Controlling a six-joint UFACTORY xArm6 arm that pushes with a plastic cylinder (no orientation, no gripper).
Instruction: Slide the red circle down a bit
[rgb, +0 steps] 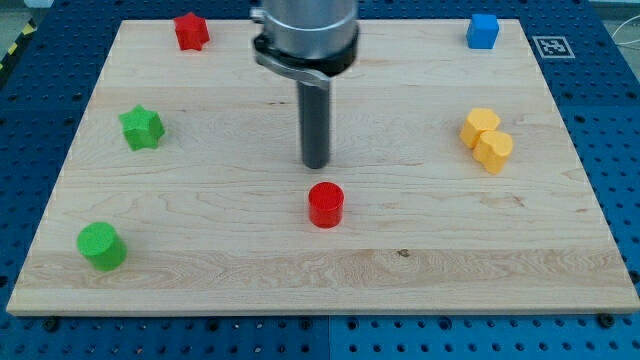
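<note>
The red circle (325, 204) is a short red cylinder standing on the wooden board (320, 280), a little below the board's middle. My tip (315, 165) is the lower end of the dark rod that hangs from the grey arm head at the view's top. The tip sits just above the red circle in the view, slightly to its left, with a small gap of bare wood between them. It touches no block.
A red star-like block (190, 31) is at the top left, a green star (142, 128) at the left, a green circle (101, 246) at the bottom left. A blue cube (483, 31) is at the top right. Two yellow blocks (486, 139) touch at the right.
</note>
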